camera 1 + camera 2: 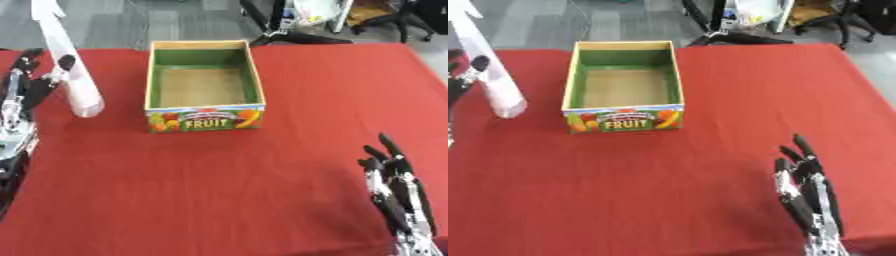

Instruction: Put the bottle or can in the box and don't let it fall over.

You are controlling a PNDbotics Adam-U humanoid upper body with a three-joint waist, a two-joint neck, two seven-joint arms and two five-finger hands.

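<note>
Near the white bottle (72, 70) at the upper left of the frame, the left robot hand (31, 82) is open next to it, tilted beside the empty box (204, 107), probably ready to lift it in; the right robot hand (807, 192) is held open at lower right above the bench (262, 175).

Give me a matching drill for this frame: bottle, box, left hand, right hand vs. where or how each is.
Column 1:
1. bottle
2. box
3. left hand
4. right hand

Column 2:
A. idle and open near the lower right corner, fingers up
B. far middle of the red table, nothing inside
C. white, tilted, at the left edge beside the box
D. at the left edge, open beside the bottle

Pairs: 1-C, 2-B, 3-D, 4-A
</note>
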